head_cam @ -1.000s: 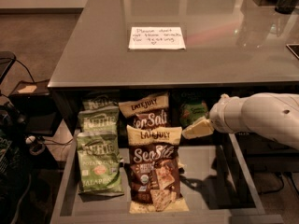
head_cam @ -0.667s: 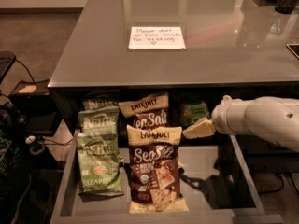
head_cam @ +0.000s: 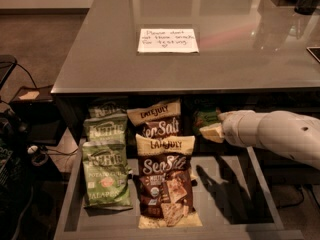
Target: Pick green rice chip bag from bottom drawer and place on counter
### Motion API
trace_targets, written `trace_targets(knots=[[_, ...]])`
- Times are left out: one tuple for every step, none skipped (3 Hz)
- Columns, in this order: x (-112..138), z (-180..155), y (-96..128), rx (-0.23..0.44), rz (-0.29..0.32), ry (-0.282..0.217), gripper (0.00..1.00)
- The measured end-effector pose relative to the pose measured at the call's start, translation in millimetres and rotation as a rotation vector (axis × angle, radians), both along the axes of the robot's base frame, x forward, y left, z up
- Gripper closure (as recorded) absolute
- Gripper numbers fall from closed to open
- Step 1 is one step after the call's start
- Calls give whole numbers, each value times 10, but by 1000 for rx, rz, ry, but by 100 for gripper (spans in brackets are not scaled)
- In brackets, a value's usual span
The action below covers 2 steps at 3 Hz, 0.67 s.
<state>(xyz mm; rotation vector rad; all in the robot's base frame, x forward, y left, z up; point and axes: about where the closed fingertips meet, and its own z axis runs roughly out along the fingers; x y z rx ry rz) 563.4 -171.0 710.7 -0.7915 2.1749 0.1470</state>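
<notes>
Small light-green rice chip bag (head_cam: 204, 118) is seen centre-right of frame, at the back of the wide dark-grey bottom drawer (head_cam: 235, 209), shadowed under the edge of the glossy grey tabletop (head_cam: 240, 59). White robot hand (head_cam: 214, 132) is positioned just beside its lower-right, part open. Pale green Kettle bags (head_cam: 106, 174) and brown Late July bags (head_cam: 165, 179) are laid to the left.

Glossy counter (head_cam: 100, 59); seemingly plastic gripper (head_cam: 213, 132) over drawer (head_cam: 235, 176)
</notes>
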Motion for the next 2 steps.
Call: trace_targets(knots=[[91, -86, 57, 34, 2, -13, 44], [273, -241, 92, 72, -13, -25, 37]])
